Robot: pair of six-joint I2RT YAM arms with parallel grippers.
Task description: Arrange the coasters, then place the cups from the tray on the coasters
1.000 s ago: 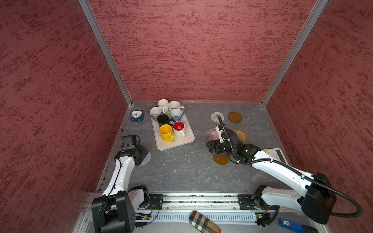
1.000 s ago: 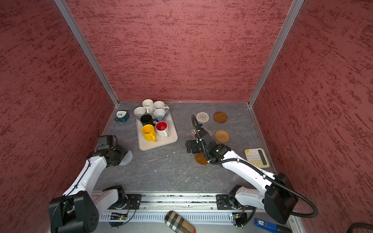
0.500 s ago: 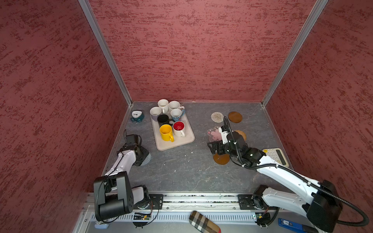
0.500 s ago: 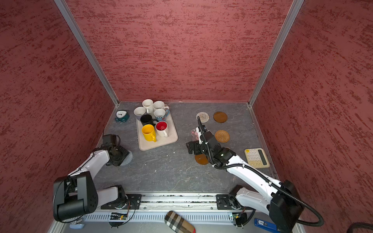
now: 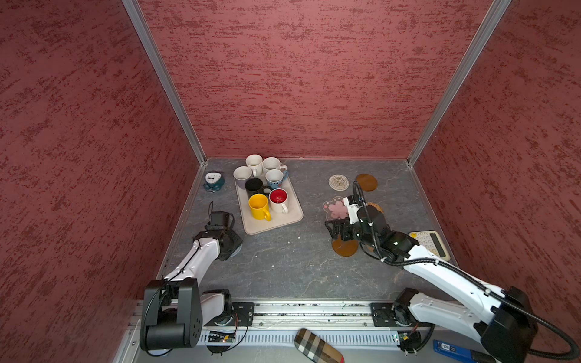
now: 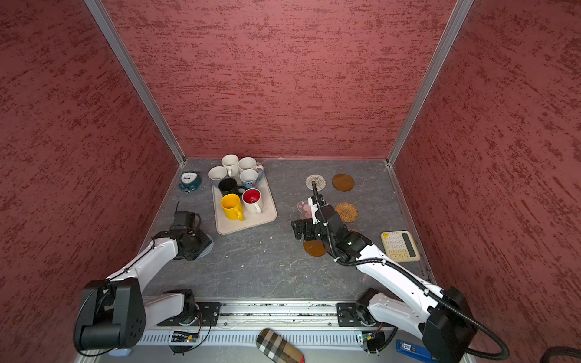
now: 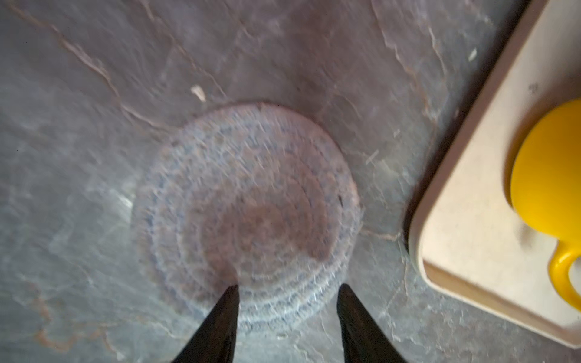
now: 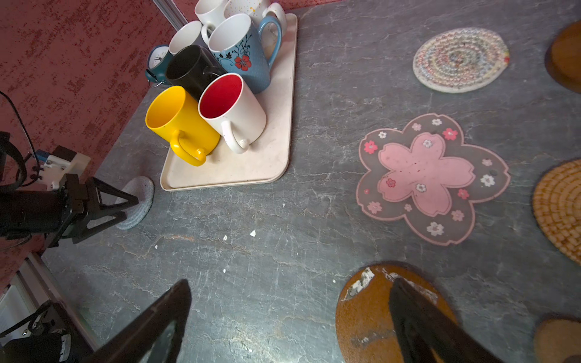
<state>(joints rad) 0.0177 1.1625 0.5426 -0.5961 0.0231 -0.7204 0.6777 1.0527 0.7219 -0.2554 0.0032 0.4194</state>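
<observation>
Grey stone-look bench [image 5: 283, 267] inside red textured walls [image 5: 298, 78]; I count seven cups [image 5: 278, 198] on the tray [image 5: 276, 221], far left, and seven coasters [image 5: 338, 181]. My left gripper [image 7: 287, 287] hangs half open over the grey-blue coaster [image 7: 251, 204], gripping nothing; my right gripper [image 8: 292, 283] gapes empty above a brown coaster [image 8: 364, 314].

Glossy glazed cups [image 8: 232, 116], matt plastic tray [image 8: 276, 151], rough slate-like table [image 8: 267, 251].

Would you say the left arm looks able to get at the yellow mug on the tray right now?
Probably yes. The yellow mug is the cup on the tray that stands closest to the left gripper, with only bare table between them. That gripper is open and empty, over the grey-blue coaster.
</observation>
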